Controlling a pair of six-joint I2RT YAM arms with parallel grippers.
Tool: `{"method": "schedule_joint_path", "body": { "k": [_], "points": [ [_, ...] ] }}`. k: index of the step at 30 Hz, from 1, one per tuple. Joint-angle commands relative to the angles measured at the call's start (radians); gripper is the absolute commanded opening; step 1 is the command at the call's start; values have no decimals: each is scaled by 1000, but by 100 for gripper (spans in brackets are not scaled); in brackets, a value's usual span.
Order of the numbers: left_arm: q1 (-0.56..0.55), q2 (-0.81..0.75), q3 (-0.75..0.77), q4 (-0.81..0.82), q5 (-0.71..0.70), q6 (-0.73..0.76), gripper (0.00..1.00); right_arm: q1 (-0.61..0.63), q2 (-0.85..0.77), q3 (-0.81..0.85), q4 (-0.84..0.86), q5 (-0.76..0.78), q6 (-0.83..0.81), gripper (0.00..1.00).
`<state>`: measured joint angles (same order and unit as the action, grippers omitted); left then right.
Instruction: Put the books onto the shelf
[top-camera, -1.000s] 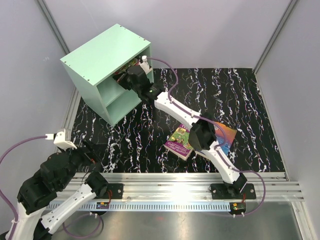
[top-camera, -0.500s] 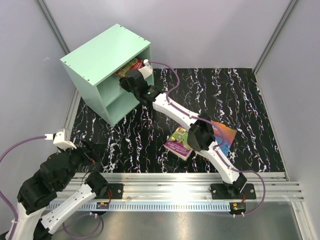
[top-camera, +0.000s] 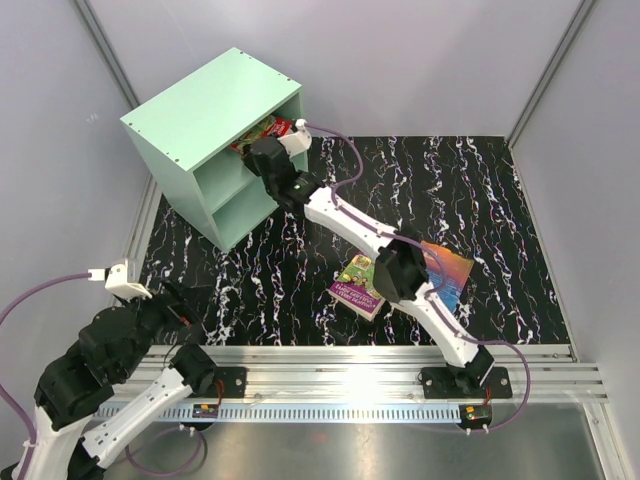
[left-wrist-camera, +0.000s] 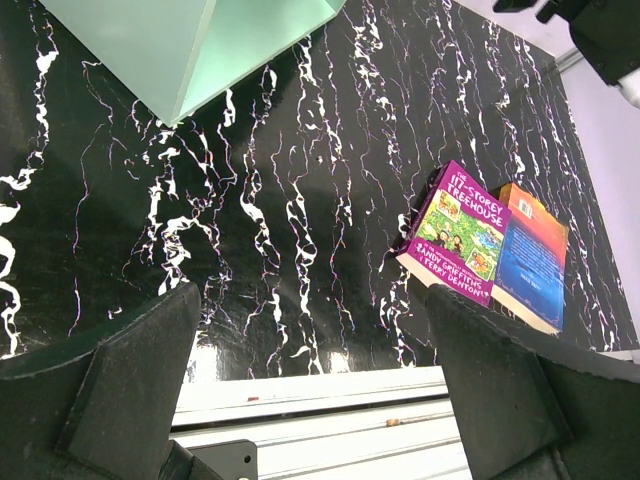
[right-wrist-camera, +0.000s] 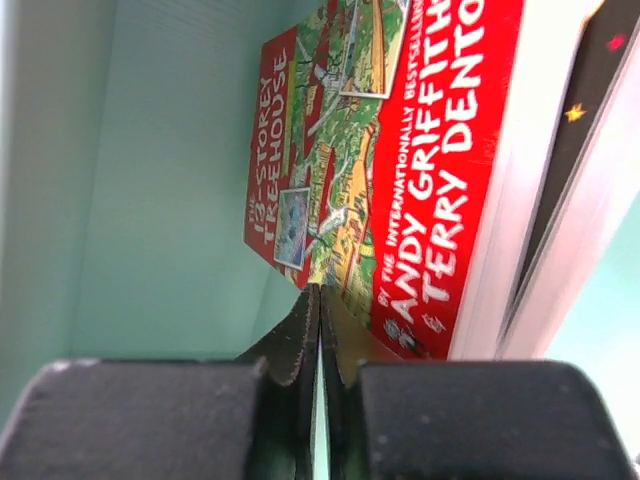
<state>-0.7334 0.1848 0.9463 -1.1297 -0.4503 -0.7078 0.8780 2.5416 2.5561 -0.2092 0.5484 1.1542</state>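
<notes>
From above you cannot see the right gripper's (right-wrist-camera: 319, 305) fingers (right-wrist-camera: 290, 350): the wrist covers them at the mouth of the shelf's (top-camera: 200, 110) upper compartment, and a wide strip of the red book (top-camera: 268, 128) shows there. In the right wrist view that cover runs off the top edge, and a dark book (right-wrist-camera: 580, 100) past its page edge is a mere sliver, its title out of sight. The right arm (top-camera: 400, 268) hides part of the blue book (top-camera: 455, 272) and a corner of the purple book (top-camera: 356, 285) on the desk (top-camera: 480, 180). In the left wrist view the shelf is cropped by the top edge, the left gripper's (left-wrist-camera: 310, 300) fingers by the bottom
</notes>
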Motion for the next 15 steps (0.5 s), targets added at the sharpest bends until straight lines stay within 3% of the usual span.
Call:
{"method": "schedule_joint_path", "body": {
  "k": [1,2,6,7,12,15],
  "points": [
    [-3,-4,-1,42,-22,-1,99,-5,-243,-228,199,-17,-185,12],
    [-3,-4,-1,44,-22,-2,99,-4,-283,-279,281,-39,-215,18],
    [-1,-10,-1,42,-28,-7,99,-1,-453,-484,379,-35,-286,65],
    [-3,-8,-1,39,-30,-5,99,-1,-518,-520,390,-24,-301,83],
    [-1,25,2,77,-1,13,99,-1,-733,-721,328,39,-350,93],
    [-3,138,-3,154,50,10,99,-2,-938,-952,208,143,-381,100]
  ]
}}
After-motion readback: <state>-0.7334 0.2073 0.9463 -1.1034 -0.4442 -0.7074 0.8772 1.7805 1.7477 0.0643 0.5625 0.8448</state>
